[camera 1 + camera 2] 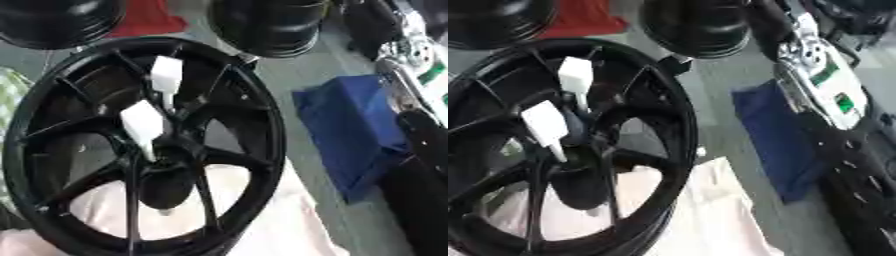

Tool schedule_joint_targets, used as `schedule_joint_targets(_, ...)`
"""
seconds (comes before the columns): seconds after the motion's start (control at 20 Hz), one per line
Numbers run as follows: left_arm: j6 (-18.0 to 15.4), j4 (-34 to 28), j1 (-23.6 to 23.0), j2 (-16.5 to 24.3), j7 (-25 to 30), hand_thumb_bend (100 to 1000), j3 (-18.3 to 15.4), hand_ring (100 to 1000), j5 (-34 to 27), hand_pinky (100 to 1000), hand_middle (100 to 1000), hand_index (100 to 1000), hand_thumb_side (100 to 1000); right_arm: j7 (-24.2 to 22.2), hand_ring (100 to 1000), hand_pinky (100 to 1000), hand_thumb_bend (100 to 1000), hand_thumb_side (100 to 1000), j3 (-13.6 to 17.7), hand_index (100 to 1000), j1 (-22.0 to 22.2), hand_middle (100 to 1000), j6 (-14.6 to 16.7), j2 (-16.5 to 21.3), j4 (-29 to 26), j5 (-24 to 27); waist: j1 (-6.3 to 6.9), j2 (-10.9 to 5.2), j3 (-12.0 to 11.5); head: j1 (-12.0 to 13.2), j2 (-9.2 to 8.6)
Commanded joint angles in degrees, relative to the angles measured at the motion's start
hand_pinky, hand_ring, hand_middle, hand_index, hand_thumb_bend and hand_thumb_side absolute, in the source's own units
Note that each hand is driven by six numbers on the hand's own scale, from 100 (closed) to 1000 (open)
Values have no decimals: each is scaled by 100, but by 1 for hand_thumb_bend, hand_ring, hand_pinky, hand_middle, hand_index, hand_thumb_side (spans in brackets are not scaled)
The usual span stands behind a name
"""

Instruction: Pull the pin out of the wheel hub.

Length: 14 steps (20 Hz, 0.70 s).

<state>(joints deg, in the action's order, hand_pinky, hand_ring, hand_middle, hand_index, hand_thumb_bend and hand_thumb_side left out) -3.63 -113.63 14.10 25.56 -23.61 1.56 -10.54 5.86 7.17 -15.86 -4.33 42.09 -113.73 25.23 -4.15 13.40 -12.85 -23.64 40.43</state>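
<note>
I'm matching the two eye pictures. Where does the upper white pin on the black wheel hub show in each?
Left eye view: the upper white block-headed plastic pin sits upper centre-left, above the hub centre.
Right eye view: the same pin sits further left, in the upper left.
Shared landmark: the blue cloth, right of the black spoked wheel hub.

- The big black wheel (144, 145) runs off the left and bottom edges, so part of its rim is out of sight.
- Two white pins (142, 125) stick out near the hub; blur hides how they sit in it.
- Two more black wheels (267, 25) at the top are cropped by the edge.
- The robot's right arm (820, 75) passes out of frame; its hand never shows.
- The blue cloth (350, 130) is partly covered by that arm.
</note>
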Motion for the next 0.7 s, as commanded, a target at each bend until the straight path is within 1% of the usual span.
schedule_joint_targets(0.05,-11,-96,39,44,3,329,-13,576,36,808,605,767,636,-11,793,986,100,550,42,670,-58,470,4,154,-86,2,21,-69,6,-25,-62)
schedule_joint_targets(0.25,-16,-96,40,50,0,329,-13,577,43,808,606,767,636,-60,795,981,100,538,20,674,-173,473,59,272,-86,-37,7,-60,0,-32,-57)
schedule_joint_targets(0.4,-21,-96,39,63,6,329,-6,577,52,808,605,767,637,-135,798,973,100,522,-18,679,-318,477,122,477,-86,-83,-7,-46,-3,-46,-51)
schedule_joint_targets(0.5,-21,-96,40,67,8,328,-2,577,58,809,605,767,638,-179,797,967,100,537,-48,680,-429,476,163,643,-86,-116,-22,-30,-4,-62,-47)
schedule_joint_targets(0.55,-22,-96,43,69,9,328,2,577,61,809,605,767,639,-193,797,967,100,513,-62,680,-488,477,190,719,-86,-125,-29,-18,-5,-69,-50)
schedule_joint_targets(0.7,-27,-96,67,90,18,327,11,577,78,808,605,766,638,-199,795,963,100,510,-100,680,-645,477,251,853,-86,-115,-47,18,-10,-81,-51)
